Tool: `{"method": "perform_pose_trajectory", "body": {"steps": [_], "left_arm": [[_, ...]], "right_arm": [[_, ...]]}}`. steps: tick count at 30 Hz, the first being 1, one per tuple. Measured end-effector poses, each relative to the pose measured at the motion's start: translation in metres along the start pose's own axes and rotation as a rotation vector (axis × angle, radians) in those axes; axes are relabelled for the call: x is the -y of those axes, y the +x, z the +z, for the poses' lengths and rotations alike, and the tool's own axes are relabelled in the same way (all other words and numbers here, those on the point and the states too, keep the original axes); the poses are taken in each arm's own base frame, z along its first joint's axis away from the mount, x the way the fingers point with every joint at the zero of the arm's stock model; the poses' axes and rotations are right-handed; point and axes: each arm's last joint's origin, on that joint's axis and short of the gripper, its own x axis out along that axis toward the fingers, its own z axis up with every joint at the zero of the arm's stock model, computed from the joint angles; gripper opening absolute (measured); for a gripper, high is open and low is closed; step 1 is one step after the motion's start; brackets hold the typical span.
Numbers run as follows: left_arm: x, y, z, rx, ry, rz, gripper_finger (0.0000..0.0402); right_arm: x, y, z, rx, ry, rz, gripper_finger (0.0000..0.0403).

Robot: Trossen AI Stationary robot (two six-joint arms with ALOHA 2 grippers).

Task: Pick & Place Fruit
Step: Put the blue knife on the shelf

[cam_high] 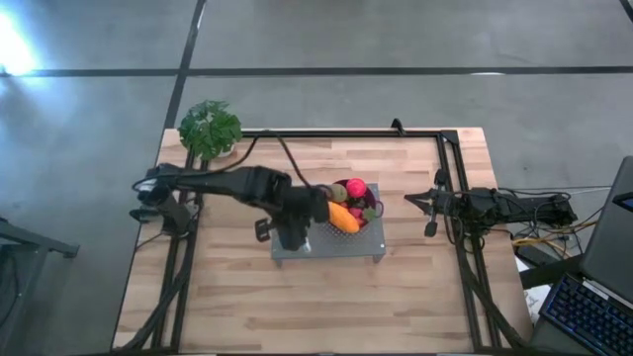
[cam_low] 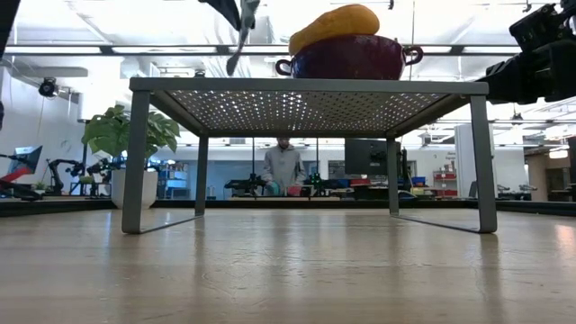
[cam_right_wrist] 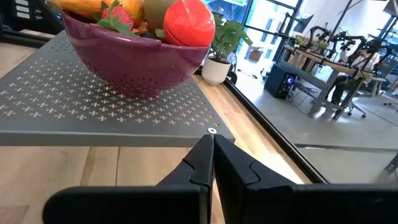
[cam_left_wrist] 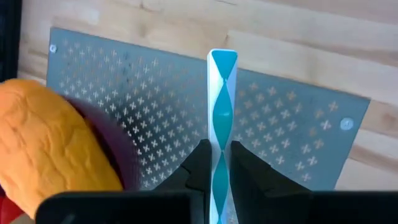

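Observation:
A purple bowl stands on a grey perforated metal rack at mid-table. It holds the fruit: an elongated orange one, a pink-red ball, a strawberry and a green-brown oval. My left gripper hovers above the rack, just left of the bowl, and is shut on a slim white-and-teal knife. My right gripper is shut and waits level at the rack's right side, with nothing in it. My left gripper pinches the slim knife between its two fingers, part-way along its length. The fingers come steeply from above. The knife runs on past the fingertips, and its free end hangs down, clear of the rack top.
A potted green plant stands at the table's far left corner. A black frame rail runs around the table. Bare wood lies in front of the rack. A person stands far off in the room behind.

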Motion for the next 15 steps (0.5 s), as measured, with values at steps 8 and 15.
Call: {"method": "perform_pose_trajectory", "body": {"steps": [8, 15], "left_arm": [[0.001, 0.005, -0.008, 0.089, 0.08, -0.071, 0.0039], [0.007, 0.026, -0.014, 0.112, 0.13, -0.123, 0.0039]], "right_arm": [[0.0, 0.0, 0.0, 0.0, 0.0, 0.0, 0.0008], [0.0, 0.0, 0.0, 0.0, 0.0, 0.0, 0.0008]]}}
